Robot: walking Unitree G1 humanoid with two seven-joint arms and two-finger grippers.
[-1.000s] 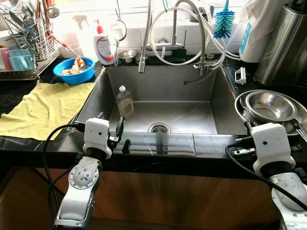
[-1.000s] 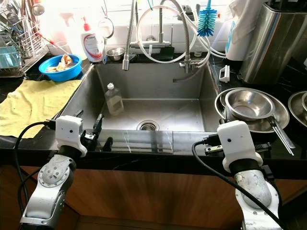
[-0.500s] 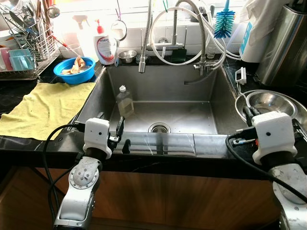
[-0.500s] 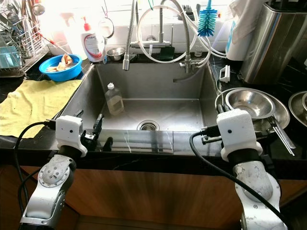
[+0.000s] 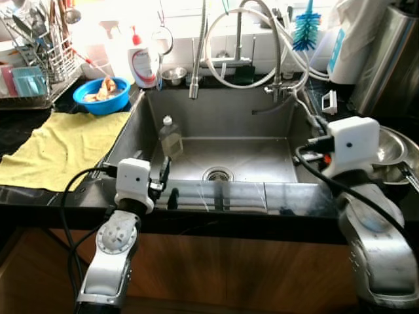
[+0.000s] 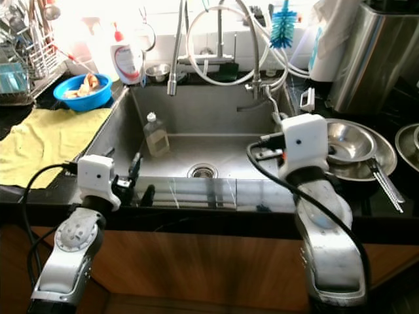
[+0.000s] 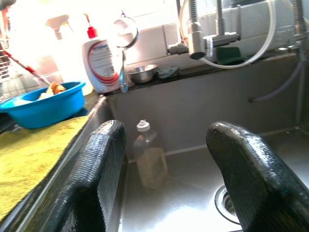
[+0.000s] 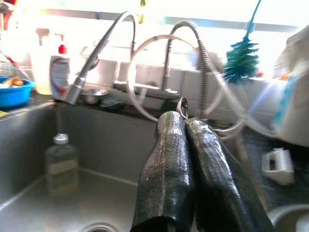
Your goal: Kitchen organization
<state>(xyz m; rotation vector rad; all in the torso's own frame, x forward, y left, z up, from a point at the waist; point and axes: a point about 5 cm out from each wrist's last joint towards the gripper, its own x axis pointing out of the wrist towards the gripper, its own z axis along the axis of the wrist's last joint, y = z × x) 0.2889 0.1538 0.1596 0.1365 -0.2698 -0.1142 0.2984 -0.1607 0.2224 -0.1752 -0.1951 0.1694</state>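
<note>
The right claw, pressed shut on a thin metal utensil, hangs above the sink; the left claw gapes empty at the sink's front edge. The clear bottle stands against the sink's left wall. Reaching shut could topple it.

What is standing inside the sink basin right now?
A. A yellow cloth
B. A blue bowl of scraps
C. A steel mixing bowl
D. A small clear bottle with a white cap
D. The small clear bottle stands upright on the sink floor near the left wall, while the blue bowl and yellow cloth sit on the counter to the left.
</note>
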